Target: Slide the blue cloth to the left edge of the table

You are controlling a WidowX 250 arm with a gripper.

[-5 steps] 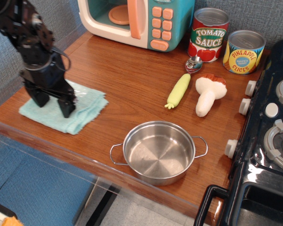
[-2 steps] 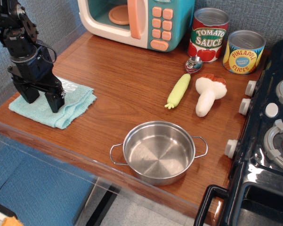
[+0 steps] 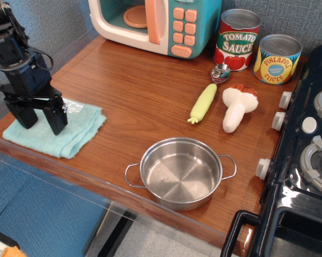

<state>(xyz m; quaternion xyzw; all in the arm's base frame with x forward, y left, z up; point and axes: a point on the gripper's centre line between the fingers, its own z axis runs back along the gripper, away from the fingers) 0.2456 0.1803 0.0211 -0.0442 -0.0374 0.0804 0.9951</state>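
As fingers spread, the hand point(image 3: 40, 124) presses the blue cloth point(image 3: 75, 130).

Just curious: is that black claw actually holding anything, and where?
Nothing is gripped. The end effector stands open, fingers pressing down on the blue cloth.

The black arm is seen at the far left, pointed straight down. The tool point(image 3: 41, 119) is held with its two fingers point(image 3: 57, 119) spread apart, tips lowered.

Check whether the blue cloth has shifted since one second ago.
Yes. The blue cloth slid left toward the table edge, farther from the steel pot, under the open gripper.
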